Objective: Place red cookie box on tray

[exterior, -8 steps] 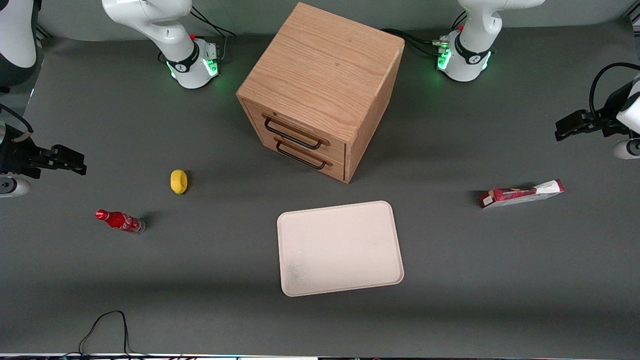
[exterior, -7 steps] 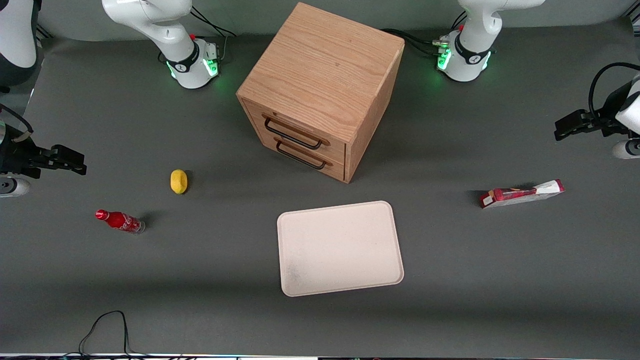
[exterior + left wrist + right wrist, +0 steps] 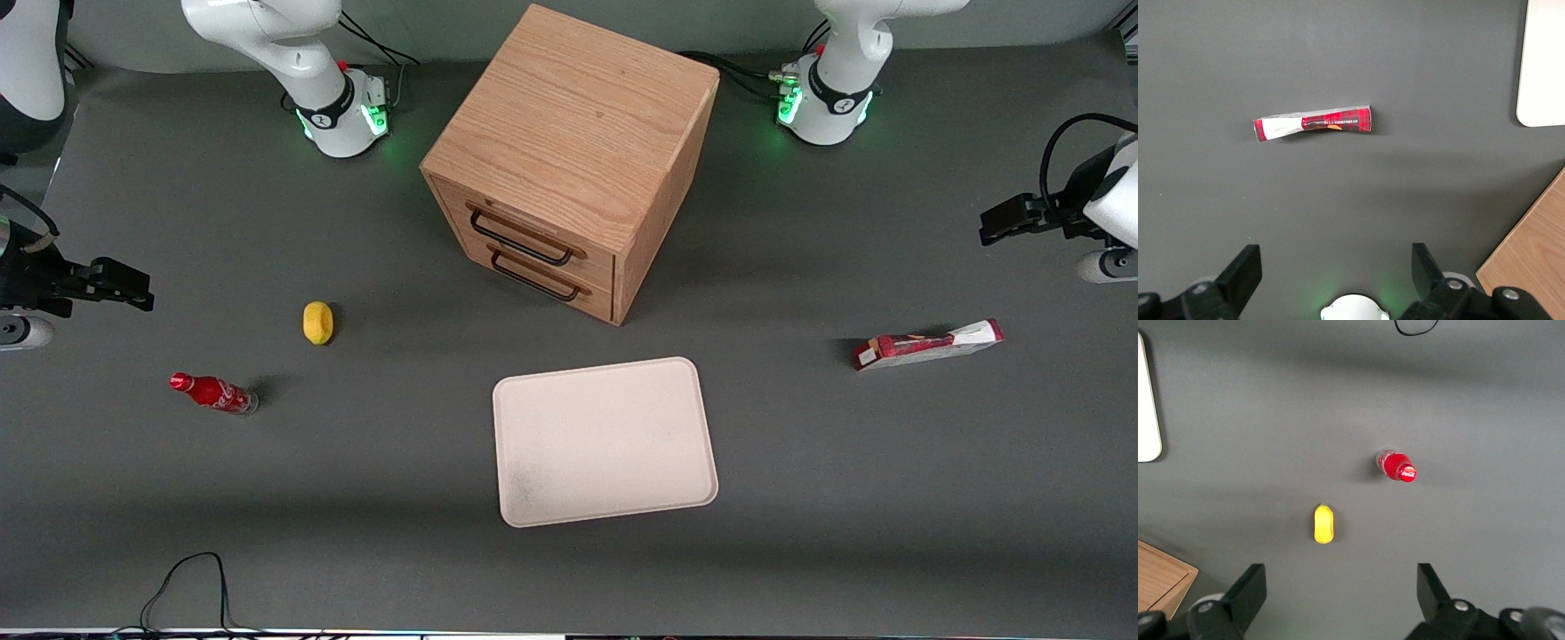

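hand (image 3: 1331, 273) spread wide, high above table | long slim dark-red cardboard cookie box (image 3: 928, 343) lies flat at tray's (image 3: 605, 442) 2 o'clock | pinch across its narrow width (mid-length)

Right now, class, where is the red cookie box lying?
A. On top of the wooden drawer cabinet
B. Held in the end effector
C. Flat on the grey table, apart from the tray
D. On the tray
C: the red cookie box lies flat on the table, toward the working arm's end, clear of the tray; the open end effector hangs above it, holding nothing.
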